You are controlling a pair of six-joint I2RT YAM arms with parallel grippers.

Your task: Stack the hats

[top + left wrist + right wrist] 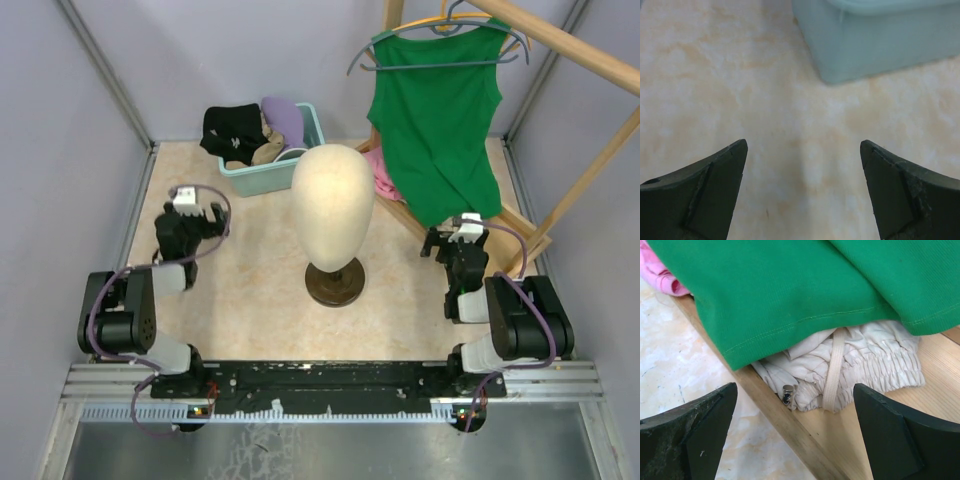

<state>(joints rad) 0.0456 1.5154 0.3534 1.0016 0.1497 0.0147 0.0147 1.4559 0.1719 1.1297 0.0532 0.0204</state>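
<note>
A teal bin (305, 130) at the back left holds the hats in a heap: a black hat (232, 128), a purple hat (283, 117) and a tan hat (268, 151). A pale edge (294, 153) beside them may be the white hat. A bare mannequin head (333, 200) stands mid-table. My left gripper (192, 212) is open and empty over bare table, short of the bin's corner (865, 45); in the left wrist view the gripper (803, 145) holds nothing. My right gripper (455, 238) is open and empty; in the right wrist view it (795, 387) is near a wooden rack base.
A green sleeveless top (435, 110) hangs on a wooden rack (590, 170) at the back right, with a pink cloth (381, 175) beneath. Crumpled off-white elastic fabric (865, 360) lies on the rack's base board (790, 432) under the green hem (790, 300). The head's dark foot (335, 285) stands between the arms.
</note>
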